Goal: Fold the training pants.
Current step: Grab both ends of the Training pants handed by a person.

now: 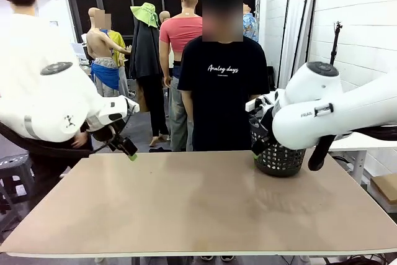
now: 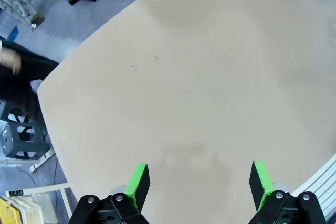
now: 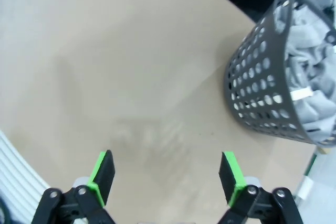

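Training pants (image 3: 314, 72), light grey jersey, crumpled in the black mesh basket (image 3: 257, 93) at two o'clock from the right gripper (image 3: 168, 167) (it and the left gripper (image 2: 197, 177) both spread, empty): likely soft, light, floppy; pinch a top fold or the waistband.

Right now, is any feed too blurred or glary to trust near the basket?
Front view: sharp, evenly lit, faint sheen on the table. Left wrist view: sharp, wide angle bends the table edge. Right wrist view: slightly blurred, basket holes smeared, training pants inside readable.
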